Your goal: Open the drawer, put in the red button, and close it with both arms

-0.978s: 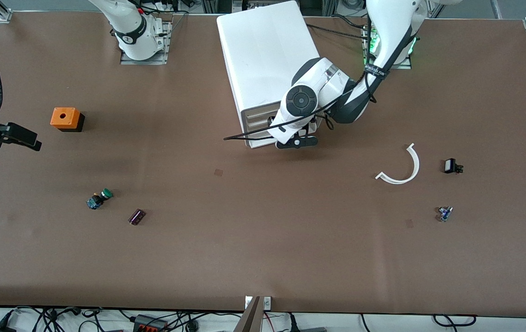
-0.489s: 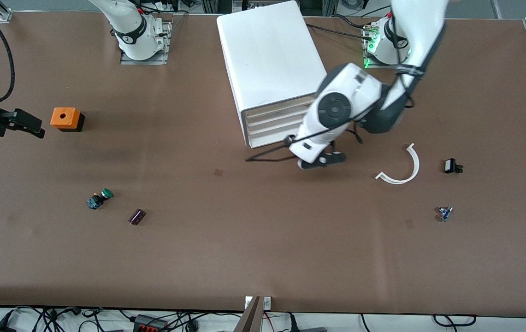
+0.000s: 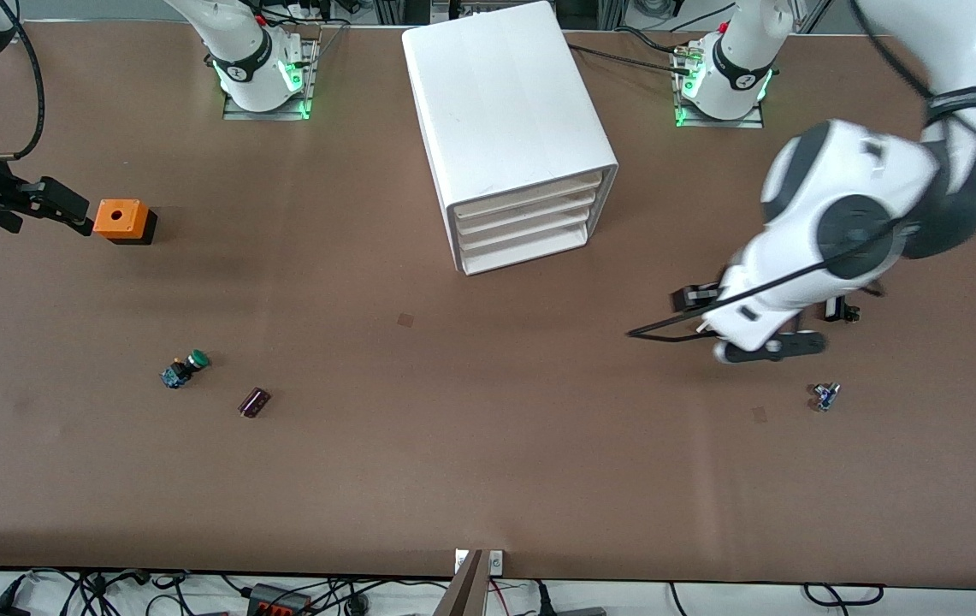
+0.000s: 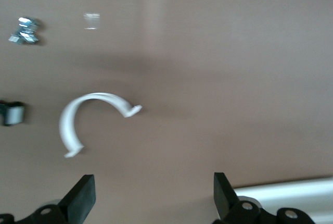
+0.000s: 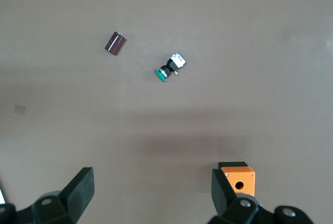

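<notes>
cabinet point(image 3: 509, 128): boxy, white, stands against the table's edge where the arm bases are, about midway along it. four stacked tray-drawers, all pushed flush.
drawer point(image 3: 529, 224): one of the middle trays, closed, nothing protruding.
red button: not visible anywhere on the table; whether it is inside a drawer cannot be told.
left gripper point(image 4: 154, 203): in the air over a white curved clip point(image 4: 86, 120), toward the left arm's end of the table; fingers spread wide, holding nothing. in the front view the left arm's wrist covers the clip.
right gripper point(image 5: 152, 198): in the air at the right arm's end edge, above the table beside an orange box point(image 3: 122, 221); fingers spread wide, empty.
green-capped switch point(image 3: 184, 369): lies on its side toward the right arm's end, nearer the front camera than the orange box.
dark purple cylinder point(image 3: 254, 401): near the green-capped switch, slightly nearer the camera edge.
small black part point(image 4: 11, 113): beside the clip, partly covered by the left arm in the front view.
small blue-and-metal part point(image 3: 825, 395): toward the left arm's end, nearer the camera edge than the clip.
</notes>
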Robot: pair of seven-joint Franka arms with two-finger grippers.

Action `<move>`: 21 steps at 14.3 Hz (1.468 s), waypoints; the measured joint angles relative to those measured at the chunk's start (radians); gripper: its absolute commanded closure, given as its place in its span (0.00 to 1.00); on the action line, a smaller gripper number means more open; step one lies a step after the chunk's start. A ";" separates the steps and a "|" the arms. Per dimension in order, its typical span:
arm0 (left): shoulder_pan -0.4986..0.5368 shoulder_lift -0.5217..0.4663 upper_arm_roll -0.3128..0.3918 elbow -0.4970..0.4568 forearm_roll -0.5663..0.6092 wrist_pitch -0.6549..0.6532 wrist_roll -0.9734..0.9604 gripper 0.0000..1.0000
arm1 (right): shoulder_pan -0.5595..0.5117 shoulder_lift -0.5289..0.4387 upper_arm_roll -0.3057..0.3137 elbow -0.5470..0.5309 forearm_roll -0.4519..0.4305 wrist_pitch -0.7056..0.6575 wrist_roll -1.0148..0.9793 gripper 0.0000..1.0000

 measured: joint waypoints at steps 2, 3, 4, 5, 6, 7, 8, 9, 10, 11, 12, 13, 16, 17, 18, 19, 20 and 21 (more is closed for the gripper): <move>0.058 -0.014 0.001 0.047 0.000 -0.075 0.118 0.00 | 0.000 -0.001 0.000 0.001 0.000 0.003 0.000 0.00; 0.083 -0.025 0.002 0.060 0.000 -0.089 0.182 0.00 | 0.000 -0.001 0.000 0.001 0.000 0.005 0.000 0.00; 0.105 -0.044 0.007 0.065 0.000 -0.096 0.250 0.00 | 0.000 -0.001 0.001 0.002 0.000 0.005 0.000 0.00; 0.119 -0.072 0.023 0.065 -0.006 -0.103 0.316 0.00 | 0.000 -0.001 0.002 0.002 0.000 0.003 0.000 0.00; 0.123 -0.105 0.050 0.062 -0.029 -0.110 0.370 0.00 | 0.000 -0.001 0.005 0.002 0.000 -0.003 0.000 0.00; 0.123 -0.147 0.086 0.051 -0.064 -0.120 0.408 0.00 | 0.000 -0.001 0.006 0.002 0.000 -0.010 0.000 0.00; 0.122 -0.193 0.121 0.026 -0.092 -0.125 0.436 0.00 | 0.000 -0.001 0.007 0.002 0.000 -0.015 0.000 0.00; 0.121 -0.242 0.148 -0.014 -0.108 -0.124 0.459 0.00 | 0.000 -0.001 0.008 0.002 0.000 -0.017 0.000 0.00; 0.112 -0.288 0.169 -0.065 -0.116 -0.110 0.473 0.00 | 0.000 -0.001 0.008 0.002 0.000 -0.018 0.000 0.00; 0.089 -0.328 0.193 -0.125 -0.118 -0.070 0.475 0.00 | 0.000 -0.001 0.008 0.002 0.000 -0.019 0.000 0.00; 0.056 -0.362 0.225 -0.183 -0.118 -0.015 0.475 0.00 | 0.000 -0.001 0.008 0.002 0.000 -0.019 0.000 0.00; 0.032 -0.387 0.254 -0.227 -0.118 0.030 0.475 0.00 | 0.000 -0.001 0.008 0.002 0.000 -0.019 0.000 0.00; 0.022 -0.423 0.301 -0.283 -0.118 0.076 0.479 0.00 | 0.000 -0.001 0.008 0.002 0.000 -0.019 0.000 0.00; 0.021 -0.427 0.301 -0.282 -0.118 0.076 0.480 0.00 | 0.000 -0.001 0.008 0.002 0.000 -0.019 0.000 0.00; 0.017 -0.431 0.300 -0.280 -0.118 0.073 0.480 0.00 | 0.000 -0.001 0.008 0.002 0.000 -0.019 0.000 0.00; 0.012 -0.433 0.299 -0.277 -0.118 0.067 0.480 0.00 | 0.000 -0.001 0.008 0.002 0.000 -0.019 0.000 0.00; 0.007 -0.434 0.299 -0.274 -0.118 0.063 0.480 0.00 | 0.000 -0.001 0.008 0.002 0.000 -0.019 0.000 0.00; 0.004 -0.434 0.298 -0.272 -0.118 0.061 0.480 0.00 | 0.000 -0.001 0.008 0.002 0.000 -0.019 0.000 0.00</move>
